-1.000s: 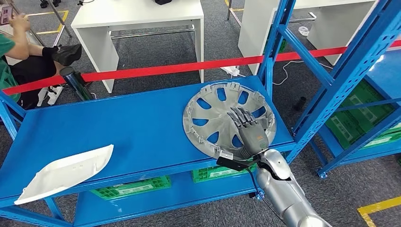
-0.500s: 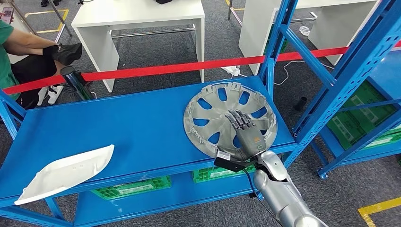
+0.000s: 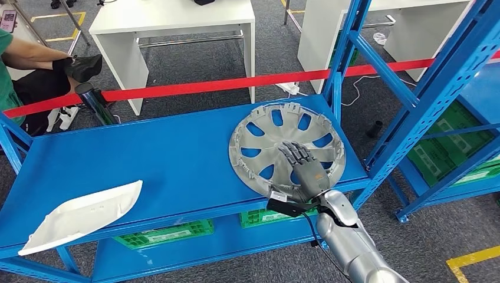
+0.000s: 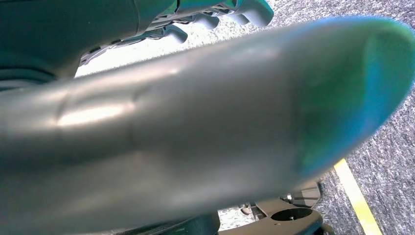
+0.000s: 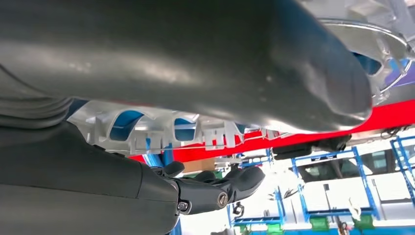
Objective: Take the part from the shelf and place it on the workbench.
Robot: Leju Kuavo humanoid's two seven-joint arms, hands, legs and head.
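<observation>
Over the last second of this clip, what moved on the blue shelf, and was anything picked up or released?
The right hand drew back slightly toward the shelf's front edge across the round grey plastic wheel cover, lying over its near side. Nothing was visibly lifted or let go. The wheel cover, the white curved plastic panel and the blue metal shelf stayed put. The seated person lowered an arm.

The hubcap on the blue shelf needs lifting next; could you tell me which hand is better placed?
The right hand: its fingers already lie across the hubcap near the shelf's front edge.
</observation>
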